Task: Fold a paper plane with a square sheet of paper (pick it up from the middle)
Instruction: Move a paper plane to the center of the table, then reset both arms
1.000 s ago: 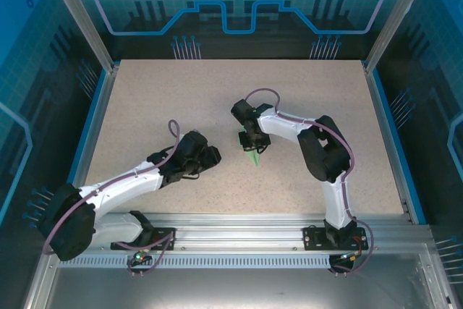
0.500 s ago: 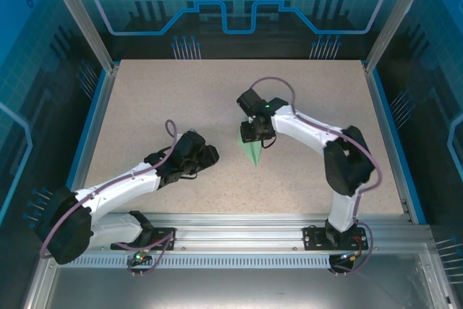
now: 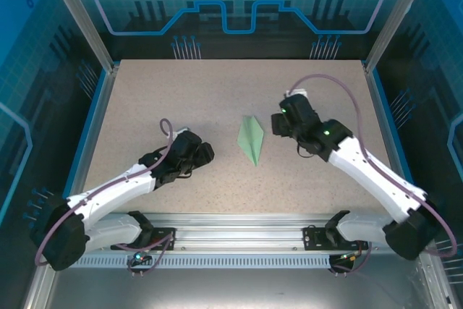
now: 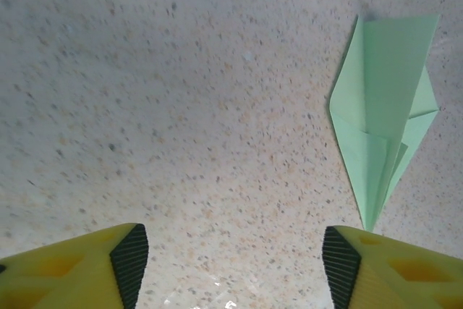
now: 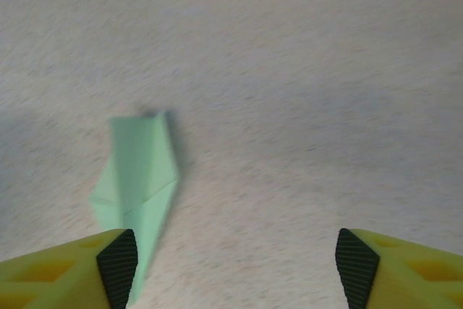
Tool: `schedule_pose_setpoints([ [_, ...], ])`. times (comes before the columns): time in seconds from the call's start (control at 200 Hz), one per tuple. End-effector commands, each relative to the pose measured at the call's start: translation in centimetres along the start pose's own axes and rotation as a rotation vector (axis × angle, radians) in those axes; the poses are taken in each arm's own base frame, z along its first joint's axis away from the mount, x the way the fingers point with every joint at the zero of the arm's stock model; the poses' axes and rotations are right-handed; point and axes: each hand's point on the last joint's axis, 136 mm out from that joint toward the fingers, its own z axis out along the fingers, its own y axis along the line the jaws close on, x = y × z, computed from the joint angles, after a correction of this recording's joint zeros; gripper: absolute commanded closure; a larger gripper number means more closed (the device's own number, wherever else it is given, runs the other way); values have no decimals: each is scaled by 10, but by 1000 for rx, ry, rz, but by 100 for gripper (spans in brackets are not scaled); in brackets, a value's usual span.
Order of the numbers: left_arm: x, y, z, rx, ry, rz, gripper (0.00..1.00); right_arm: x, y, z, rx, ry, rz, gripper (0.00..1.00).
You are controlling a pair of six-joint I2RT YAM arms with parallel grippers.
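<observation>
Item: pale mint-green folded paper plane point(image 3: 250, 140), slim dart w/ centre crease. Lies flat approx. centre of speckled beige worktop point(image 3: 181, 92), tip twd near edge. L fingers point(image 4: 130, 262): spread apart, empty, left of plane. R fingers point(image 5: 118, 265): spread apart, empty, right of plane.

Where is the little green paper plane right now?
In the top view, the paper plane lies flat near the middle of the table, between the left gripper and the right gripper, touching neither.
</observation>
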Motion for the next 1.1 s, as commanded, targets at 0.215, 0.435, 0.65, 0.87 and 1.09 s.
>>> schedule_pose_setpoints([
  [0.215,-62,50,-43,-244,-285,134,3,65,-133,67,379,44,58,13],
  [0.435,-95,89,-57,-396,-379,151,1,86,-131,122,238,-54,70,13],
  [0.65,-109,116,-58,-460,-417,117,2,58,-112,138,92,-222,14,14],
  [0.87,-119,138,-52,-471,-445,80,1,63,-89,153,-61,-360,-46,14],
  [1.09,-142,157,-35,-515,-577,127,2,64,-91,158,-19,-303,-53,0],
])
